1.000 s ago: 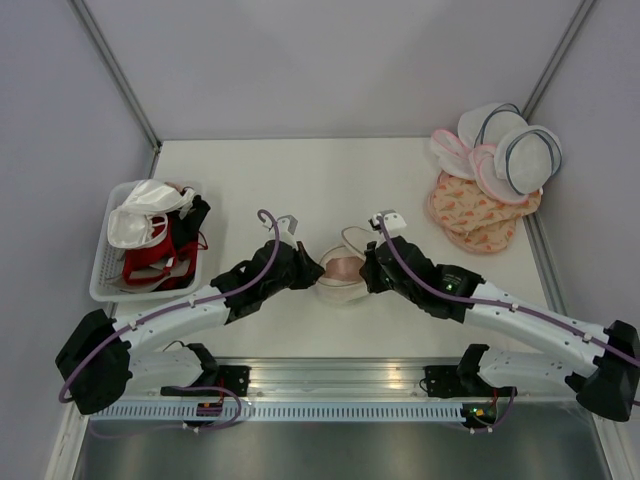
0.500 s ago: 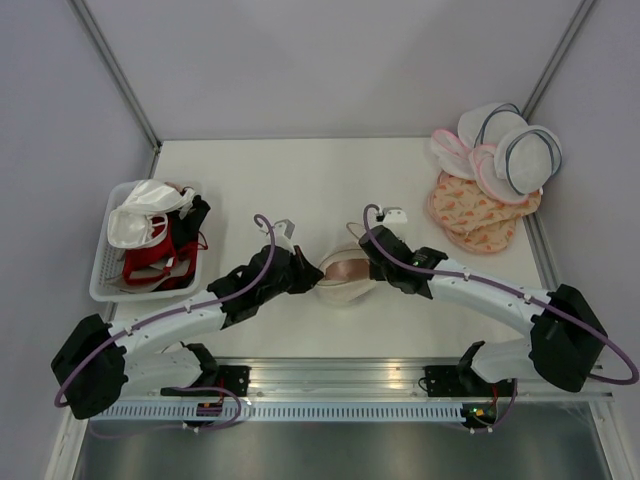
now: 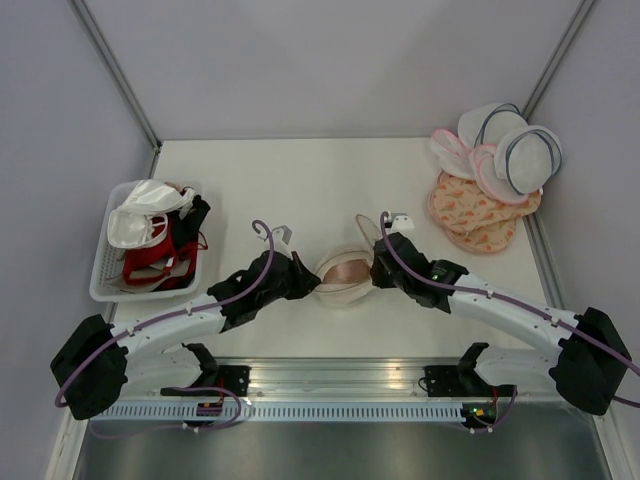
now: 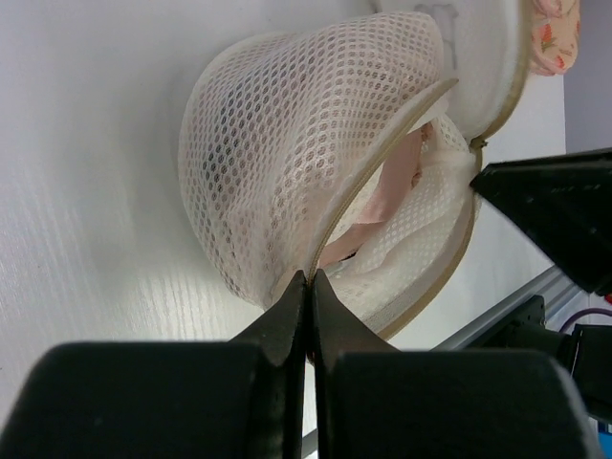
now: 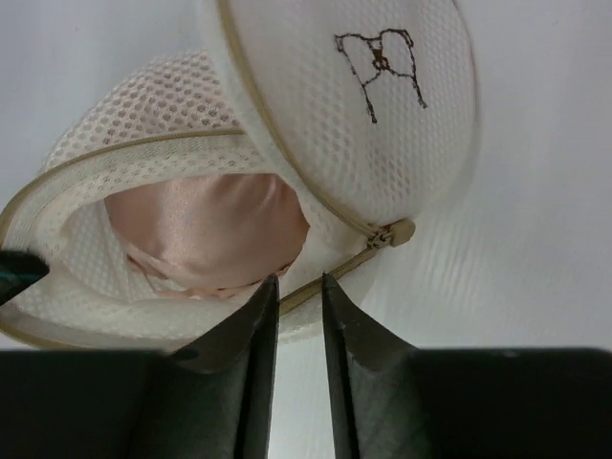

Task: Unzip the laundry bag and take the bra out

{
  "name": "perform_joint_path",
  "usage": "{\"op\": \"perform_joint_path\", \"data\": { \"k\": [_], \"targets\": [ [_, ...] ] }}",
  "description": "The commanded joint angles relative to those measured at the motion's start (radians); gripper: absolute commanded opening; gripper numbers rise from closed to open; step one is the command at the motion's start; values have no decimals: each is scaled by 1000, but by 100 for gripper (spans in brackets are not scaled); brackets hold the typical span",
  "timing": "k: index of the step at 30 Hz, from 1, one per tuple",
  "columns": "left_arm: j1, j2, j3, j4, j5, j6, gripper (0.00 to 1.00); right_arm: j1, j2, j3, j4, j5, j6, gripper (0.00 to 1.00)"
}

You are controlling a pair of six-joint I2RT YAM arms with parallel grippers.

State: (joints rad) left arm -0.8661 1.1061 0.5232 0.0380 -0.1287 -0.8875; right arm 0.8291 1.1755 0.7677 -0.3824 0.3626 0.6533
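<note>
The cream mesh laundry bag (image 3: 335, 290) lies mid-table, unzipped, with its lid flap (image 5: 382, 115), the one bearing the bra drawing, folded up and back. Inside the mouth the dusty pink bra (image 5: 206, 234) shows, also seen in the top view (image 3: 346, 269). My left gripper (image 4: 309, 279) is shut on the bag's zipper rim at its left side (image 3: 313, 283). At the bag's right rim my right gripper (image 5: 298, 282) stands open by a narrow gap, its tips just at the zipper tape, left of the zipper pull (image 5: 394, 232).
A white basket (image 3: 100, 275) with white and red bras sits at the left edge. White domed bags (image 3: 510, 150) and pink patterned bags (image 3: 480, 215) are piled at the back right. The metal rail (image 3: 330, 385) runs along the near edge.
My right gripper stayed at the bag's right rim, coming down a little, and its jaws stand apart now. The lid flap stands further open. The left gripper kept its hold.
</note>
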Motion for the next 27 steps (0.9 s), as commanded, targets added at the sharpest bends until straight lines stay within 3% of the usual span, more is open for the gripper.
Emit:
{"op": "perform_joint_path", "data": {
  "k": [1, 2, 4, 5, 6, 9, 12, 14, 16, 19, 22, 23, 24, 26, 27],
  "targets": [
    [-5, -14, -20, 42, 3, -45, 2, 4, -11, -36, 96, -194, -31, 31],
    [-5, -17, -25, 42, 4, -51, 2, 4, -19, -47, 93, -195, -17, 51],
    [-8, -23, -34, 56, 11, -68, 2, 4, -48, -53, 80, -189, 17, 68],
    [-7, -25, -44, 63, 14, -76, 2, 5, -56, -59, 73, -183, 28, 86],
    [-13, -25, -52, 71, 20, -88, 2, 4, -63, -62, 66, -182, 41, 91],
    [-25, -11, -71, 102, 27, -106, 2, 4, -70, -67, 45, -177, 89, 91],
    [-34, 1, -80, 111, 27, -122, 2, 4, -63, -97, 43, -139, 117, 81],
    [-45, 0, -89, 123, 27, -134, 2, 4, -54, -122, 63, -129, 126, 68],
    [-53, -8, -95, 132, 24, -143, 2, 4, -40, -131, 73, -114, 134, 63],
    [-62, -25, -104, 138, 11, -151, 2, 4, -24, -142, 85, -96, 135, 46],
    [-65, -54, -111, 137, 3, -159, 2, 4, -30, -142, 73, -83, 135, 21],
    [-65, -70, -112, 137, -2, -162, 2, 4, -37, -145, 68, -79, 132, 7],
    [-67, -89, -114, 137, -18, -162, 3, 4, -46, -146, 63, -76, 131, 2],
    [-67, -162, -115, 140, -41, -160, 14, 4, -71, -153, 57, -74, 117, 0],
    [-68, -189, -115, 151, -58, -137, 30, 4, -76, -154, 54, -74, 112, 0]
  ]
}}
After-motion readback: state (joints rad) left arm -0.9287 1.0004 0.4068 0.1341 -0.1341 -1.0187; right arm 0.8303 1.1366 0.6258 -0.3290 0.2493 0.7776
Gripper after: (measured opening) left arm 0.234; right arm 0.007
